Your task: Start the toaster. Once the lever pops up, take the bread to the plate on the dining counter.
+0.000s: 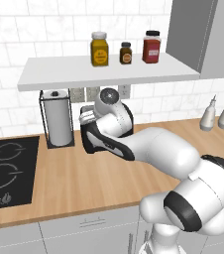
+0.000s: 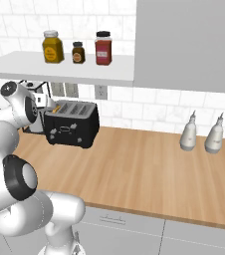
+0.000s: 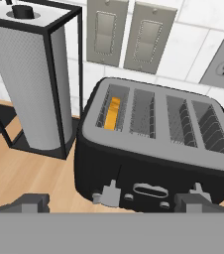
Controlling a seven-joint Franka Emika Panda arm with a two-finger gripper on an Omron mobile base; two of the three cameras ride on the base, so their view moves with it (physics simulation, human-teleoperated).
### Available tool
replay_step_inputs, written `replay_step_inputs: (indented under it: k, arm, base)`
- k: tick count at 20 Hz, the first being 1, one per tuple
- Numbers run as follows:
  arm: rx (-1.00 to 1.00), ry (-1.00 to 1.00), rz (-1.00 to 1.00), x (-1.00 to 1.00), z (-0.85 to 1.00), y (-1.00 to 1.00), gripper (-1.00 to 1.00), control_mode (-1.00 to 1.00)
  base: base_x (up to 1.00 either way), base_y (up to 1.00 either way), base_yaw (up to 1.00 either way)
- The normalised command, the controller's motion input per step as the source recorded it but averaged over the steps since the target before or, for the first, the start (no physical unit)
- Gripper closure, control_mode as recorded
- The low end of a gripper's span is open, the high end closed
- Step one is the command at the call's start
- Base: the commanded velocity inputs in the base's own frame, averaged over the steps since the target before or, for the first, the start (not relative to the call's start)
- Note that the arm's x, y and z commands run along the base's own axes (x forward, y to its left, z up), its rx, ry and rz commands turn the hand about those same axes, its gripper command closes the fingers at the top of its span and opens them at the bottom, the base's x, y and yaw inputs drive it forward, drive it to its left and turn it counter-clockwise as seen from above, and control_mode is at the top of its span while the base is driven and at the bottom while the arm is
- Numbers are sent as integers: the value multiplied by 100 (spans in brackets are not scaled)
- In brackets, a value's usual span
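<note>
Open gripper just before toaster, bread in leftmost slot

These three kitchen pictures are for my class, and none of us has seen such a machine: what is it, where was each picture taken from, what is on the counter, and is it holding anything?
It is a white robot arm with dark joints, in a computer-drawn kitchen. Two cameras ride behind it, left and right; the third sits on its hand. On the light wood counter stands a black boxy toaster with a slice of tan bread in its leftmost slot as the hand camera sees it. Beside it is a wire-framed paper-towel roll, and two pale bottles stand farther right. The two-finger gripper is open, near the toaster's front, and holds nothing.
</note>
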Motion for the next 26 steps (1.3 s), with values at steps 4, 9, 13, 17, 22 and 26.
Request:
replay_step_inputs:
  k: [4, 9, 13, 17, 22, 26]
  arm:
    - [0, 0, 0, 0, 0, 0, -100, -100]
    - [0, 0, 0, 0, 0, 0, -100, -100]
    - [0, 0, 0, 0, 0, 0, -100, -100]
    - [0, 0, 0, 0, 0, 0, -100, -100]
    - [0, 0, 0, 0, 0, 0, -100, -100]
    - [0, 0, 0, 0, 0, 0, -100, -100]
  base:
    - [0, 0, 0]
    - [0, 0, 0]
    - [0, 0, 0]
    - [0, 0, 0]
    - [0, 0, 0]
    - [0, 0, 0]
